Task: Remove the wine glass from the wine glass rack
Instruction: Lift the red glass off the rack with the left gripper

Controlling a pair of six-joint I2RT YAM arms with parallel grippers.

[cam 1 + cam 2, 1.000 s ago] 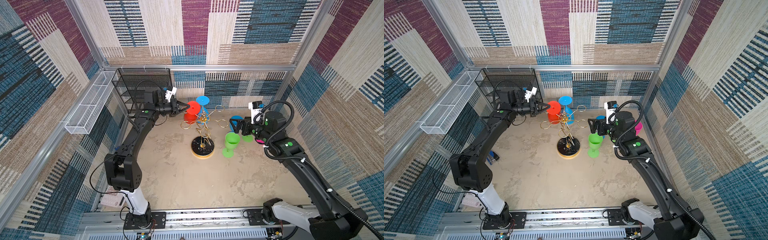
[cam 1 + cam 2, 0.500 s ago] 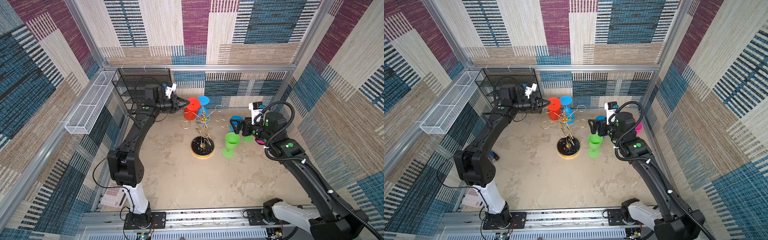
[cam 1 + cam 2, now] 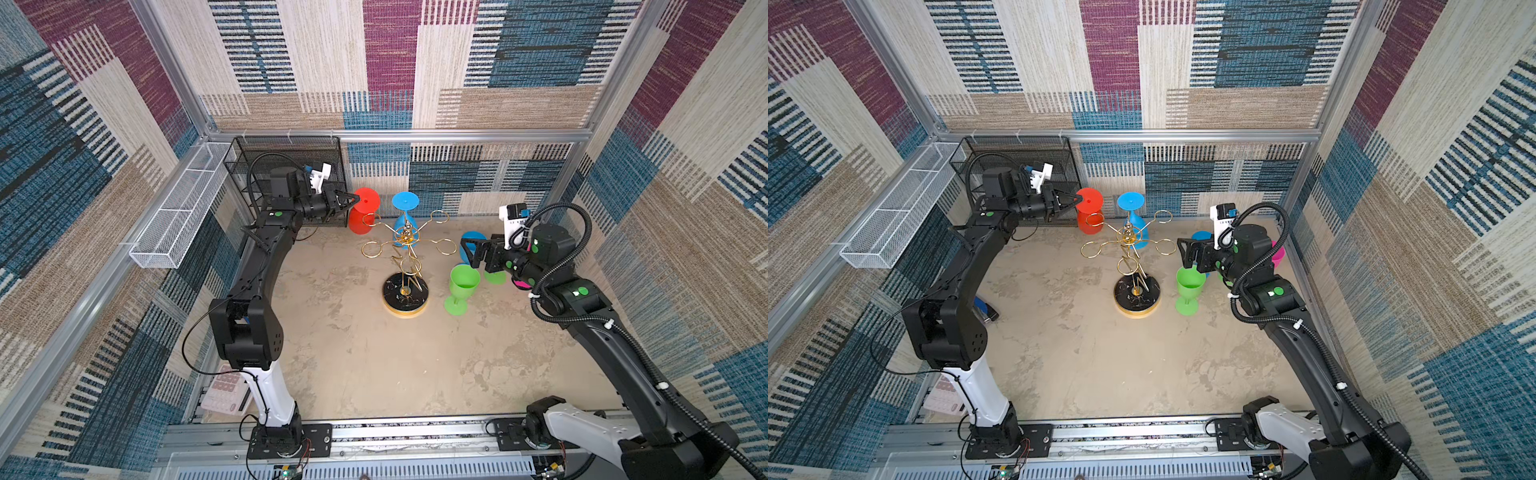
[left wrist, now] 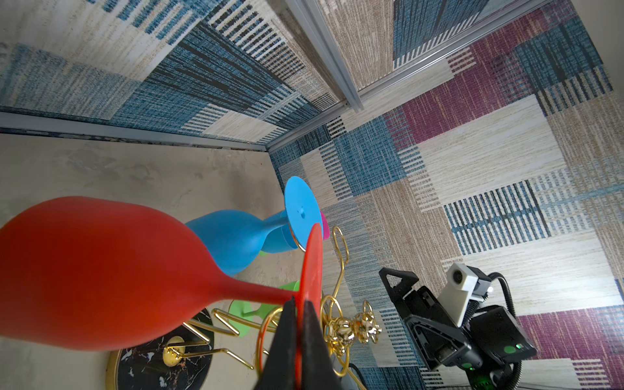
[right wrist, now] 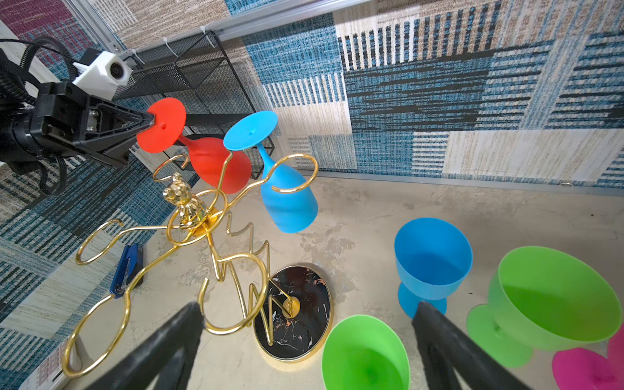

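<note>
Okay, left gripper (image 3: 355,200) fingers pinch the foot rim of the red wine glass (image 3: 359,220), bowl hanging beyond the tips, stem just beside 1 ring of the wine glass rack (image 3: 405,293). Meanwhile right gripper (image 3: 471,254) fingers are spread wide and empty, green glass (image 3: 464,282) near the tips.

Patchwork woven panels in blue, maroon, beige and cream cover the walls (image 3: 395,62) on three sides in both top views. An aluminium frame (image 3: 415,134) runs along the back wall and up the corners. The floor (image 3: 374,365) is a mottled beige, like worn concrete, evenly lit with only faint shadows. A black mesh shelf unit (image 3: 291,149) stands at upper left of centre. A white mesh basket (image 3: 174,220) hangs on the left wall.
</note>
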